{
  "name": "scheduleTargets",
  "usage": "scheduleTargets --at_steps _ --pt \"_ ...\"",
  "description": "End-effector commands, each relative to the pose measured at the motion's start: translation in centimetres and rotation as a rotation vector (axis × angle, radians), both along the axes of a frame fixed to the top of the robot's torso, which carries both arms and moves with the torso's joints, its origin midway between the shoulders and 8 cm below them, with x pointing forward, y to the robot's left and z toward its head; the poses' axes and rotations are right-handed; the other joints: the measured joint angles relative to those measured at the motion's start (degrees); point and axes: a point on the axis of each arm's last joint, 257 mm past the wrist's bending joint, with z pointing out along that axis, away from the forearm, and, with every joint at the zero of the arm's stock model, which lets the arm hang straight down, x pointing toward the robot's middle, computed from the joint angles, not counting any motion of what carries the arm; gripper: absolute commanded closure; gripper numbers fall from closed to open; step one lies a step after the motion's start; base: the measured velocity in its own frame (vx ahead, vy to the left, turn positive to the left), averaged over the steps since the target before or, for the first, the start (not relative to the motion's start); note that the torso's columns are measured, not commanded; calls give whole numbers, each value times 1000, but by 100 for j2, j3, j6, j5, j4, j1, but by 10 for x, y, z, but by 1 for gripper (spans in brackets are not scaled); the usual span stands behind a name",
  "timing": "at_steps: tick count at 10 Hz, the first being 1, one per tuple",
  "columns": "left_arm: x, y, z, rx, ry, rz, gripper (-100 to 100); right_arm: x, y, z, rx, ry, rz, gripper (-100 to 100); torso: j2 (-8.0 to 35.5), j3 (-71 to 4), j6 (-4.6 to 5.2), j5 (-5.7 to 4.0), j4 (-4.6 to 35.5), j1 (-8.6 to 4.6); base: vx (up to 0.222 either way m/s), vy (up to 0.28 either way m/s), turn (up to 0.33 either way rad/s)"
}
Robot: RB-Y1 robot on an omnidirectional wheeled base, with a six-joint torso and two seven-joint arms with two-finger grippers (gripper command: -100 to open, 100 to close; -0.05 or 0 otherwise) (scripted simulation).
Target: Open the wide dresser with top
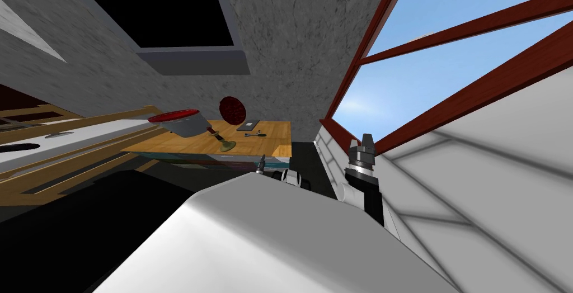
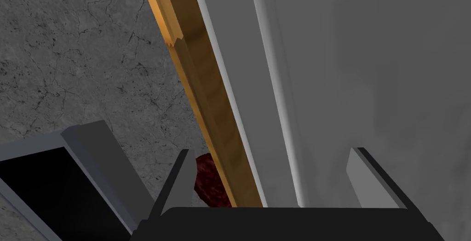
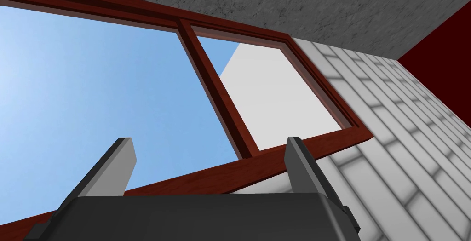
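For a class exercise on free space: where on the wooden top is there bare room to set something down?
The wooden top has two bare patches: the right front corner, between the wrench and the top's edge, and the left front strip before the grey pot. Crowded: the middle and back, with pot, red disc, dark slab, green foot.

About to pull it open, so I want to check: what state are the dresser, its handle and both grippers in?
Left gripper: open, empty.
Right gripper: open, empty.
Dresser: front looks shut.
Handle: not gripped; lined up within the left gripper's opening.
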Motion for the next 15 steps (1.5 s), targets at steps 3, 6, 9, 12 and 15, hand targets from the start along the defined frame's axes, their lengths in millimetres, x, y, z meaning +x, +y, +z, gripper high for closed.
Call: scheduleTargets --at_steps 3,6,9,12,15 --pt "4 -1 6 1 -17 -5 100 0 0 0 0 0 0 0 8 11 -5 27 -22 25 -41 -7 -1" --pt "8 2 4 -1 -5 -12 100 0 0 0 0 0 0 0 64 28 -11 -18 21 -20 -166 -49 41" --pt "9 3 4 -1 2 -15 100 0 0 0 0 0 0 0 40 10 -1 -48 42 -43 -117 -38 9" --pt "0 6 -2 -6 18 -17 100 0 0 0 0 0 0 0 48 17 -3 -29 26 -33 -101 -21 9" --pt "-6 5 -5 -10 30 -18 100 0 0 0 0 0 0 0 59 21 -2 -44 44 -39 -164 -54 18"
